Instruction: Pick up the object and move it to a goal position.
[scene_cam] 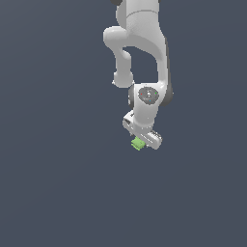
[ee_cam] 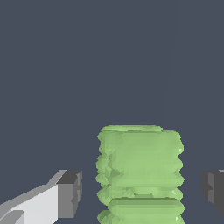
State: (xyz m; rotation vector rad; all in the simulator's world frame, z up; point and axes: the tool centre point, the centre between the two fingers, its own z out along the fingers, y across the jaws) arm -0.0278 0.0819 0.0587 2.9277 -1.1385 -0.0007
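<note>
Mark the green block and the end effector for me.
green block point(ee_cam: 140, 168), wrist view, middle of its ridged face.
end effector point(ee_cam: 141, 189), wrist view, midway between its fingertips, on either side of the block.

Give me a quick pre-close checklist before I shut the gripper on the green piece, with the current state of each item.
1. Green piece between the fingers: ok. The wrist view shows it in the gap.
2. Gripper open: ok. There is clear space on both sides of the piece.
3. Centring: not ok. The piece sits nearer one finger pad than the other finger pad.
4. Gripper low enough: cannot tell. The exterior view shows the piece right at the gripper's end, but depth is unclear.
5. Goal position marked: cannot tell. No marker shows in either view.
</note>
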